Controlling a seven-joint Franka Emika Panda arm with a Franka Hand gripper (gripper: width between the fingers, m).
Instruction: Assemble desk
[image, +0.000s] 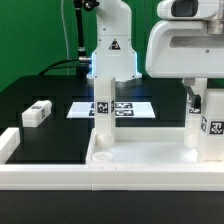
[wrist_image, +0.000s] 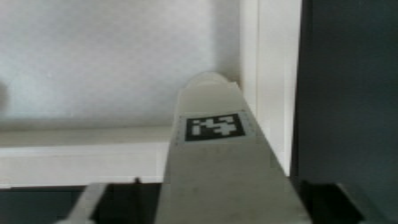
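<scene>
Black table (image: 50, 95), green backdrop (image: 30, 40), low white border wall (image: 40, 176) along the front. All positions below are given relative to the tabletop (image: 150, 160).

The tabletop lies flat, rim up, close against the border wall. I read the wall as a stop that keeps the panel from sliding while legs are worked into it.

The gripper (image: 207, 110) hangs over the tabletop's near corner on the exterior view's right, fingers pointing down. A leg (image: 213, 135) stands upright at that corner, directly between the fingers. In the wrist view it fills the gap, with its tag (wrist_image: 215, 126) facing the camera and its far end aimed at the inner angle of the tabletop's rim (wrist_image: 267, 70).

Grip: I cannot tell. One finger (wrist_image: 86, 205) shows beside the leg with what looks like a dark sliver between them, and the other side is in shadow. I can't say whether the pads bear on the leg or stand just off it.

Judgement: the upright pose at a corner suggests this leg is being fitted to its mount there. A vertical hold would keep it in line with the panel.

A second leg (image: 103, 125) stands upright at the tabletop's far corner on the exterior view's left, apparently seated. A third leg (image: 37, 113) lies on its side on the table, well apart from the tabletop, out past that left edge. The marker board (image: 125, 108) lies flat behind the tabletop. I see a fourth leg upright at the tabletop's far corner on the exterior view's right.
</scene>
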